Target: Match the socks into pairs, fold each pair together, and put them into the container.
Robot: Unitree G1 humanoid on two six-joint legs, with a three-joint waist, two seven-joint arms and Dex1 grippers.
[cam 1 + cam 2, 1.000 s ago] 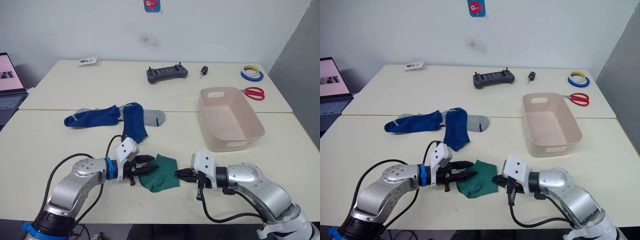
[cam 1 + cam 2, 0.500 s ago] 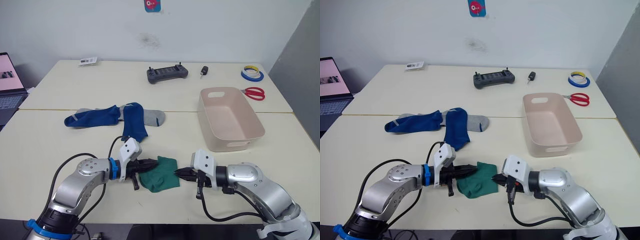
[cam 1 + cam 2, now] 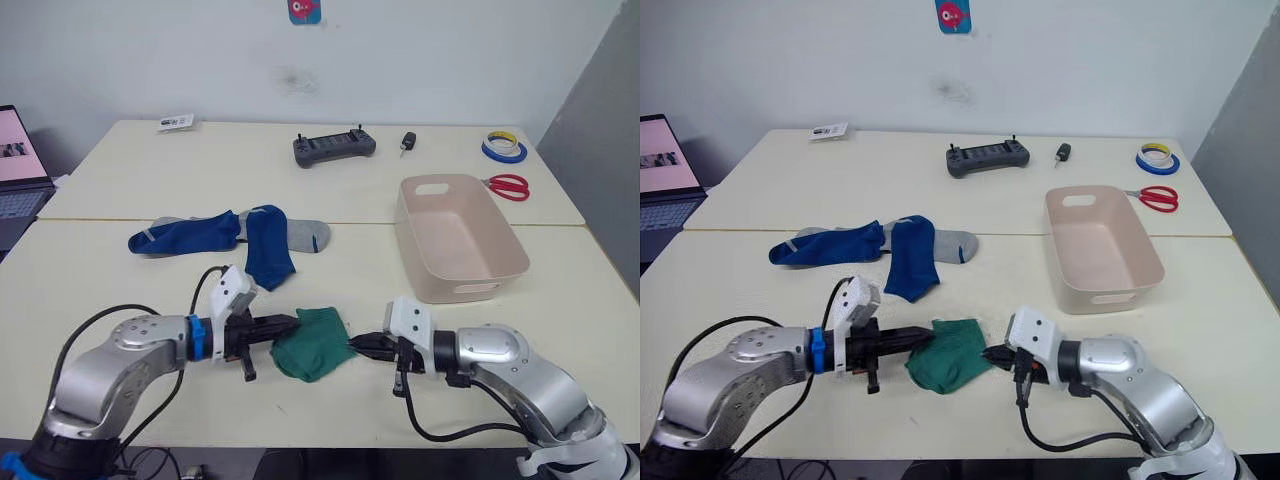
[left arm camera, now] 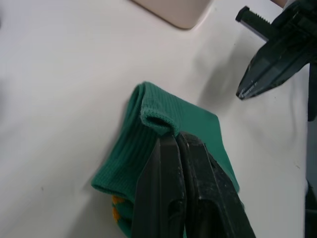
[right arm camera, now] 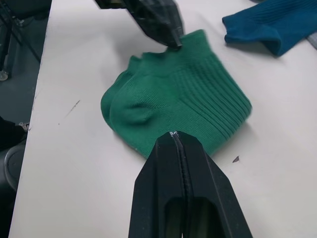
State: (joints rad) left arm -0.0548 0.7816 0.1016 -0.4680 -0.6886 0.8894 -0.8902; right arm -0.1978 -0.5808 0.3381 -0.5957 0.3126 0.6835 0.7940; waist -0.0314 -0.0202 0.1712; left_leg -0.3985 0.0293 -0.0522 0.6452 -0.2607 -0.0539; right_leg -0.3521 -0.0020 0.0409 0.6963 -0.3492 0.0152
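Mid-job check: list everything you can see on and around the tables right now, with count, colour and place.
green socks: one folded wad, green, near table between the hands
blue socks: two, royal blue, overlapping left of centre
grey sock: one showing, grey, under the blue ones
container: one, pinkish-beige, right side, nothing in it
controller: one, dark grey, far table
small dark object: one, beside the controller
tape rolls: stacked, blue and yellow, far right
scissors: one, red handles, behind the container
card: one, white, far left
laptop: one, left edge
left hand: shut on the wad's cuff
right hand: shut at the wad's opposite edge
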